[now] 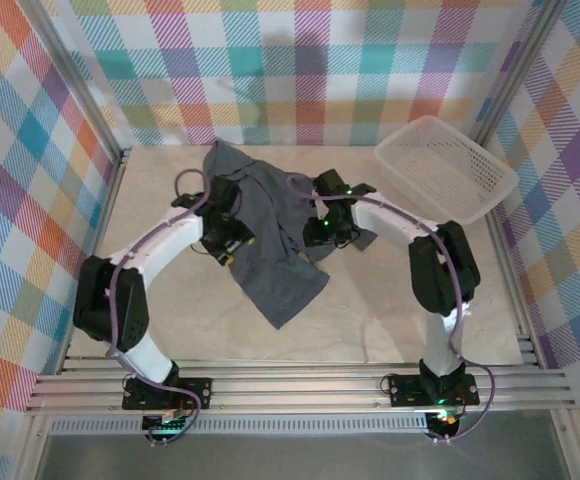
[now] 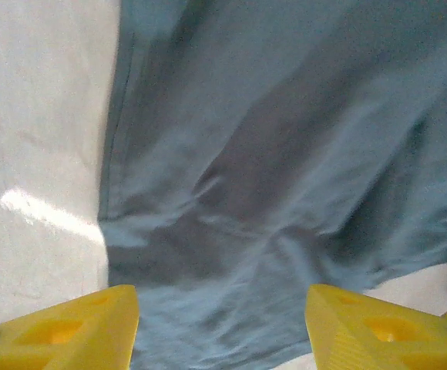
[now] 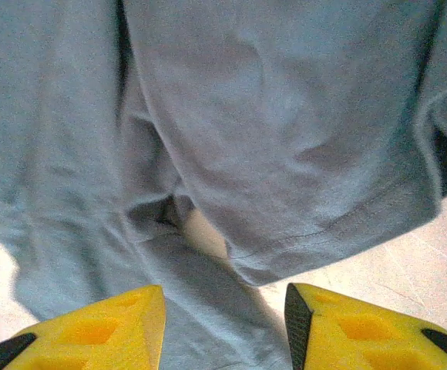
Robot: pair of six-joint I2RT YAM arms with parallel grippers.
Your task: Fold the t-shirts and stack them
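One dark slate-grey t-shirt lies crumpled and partly spread on the table between my two arms. It runs from the back centre toward the front. My left gripper hovers over its left part. In the left wrist view the yellow fingers stand wide apart, and the left gripper is open above wrinkled t-shirt cloth. My right gripper is over the shirt's right side. The right gripper is open above the t-shirt, near a hemmed edge, with nothing held.
A white lattice basket sits tilted at the back right corner. Checked walls and metal posts close in the beige table on three sides. Bare tabletop shows in front of the shirt and to the left of it.
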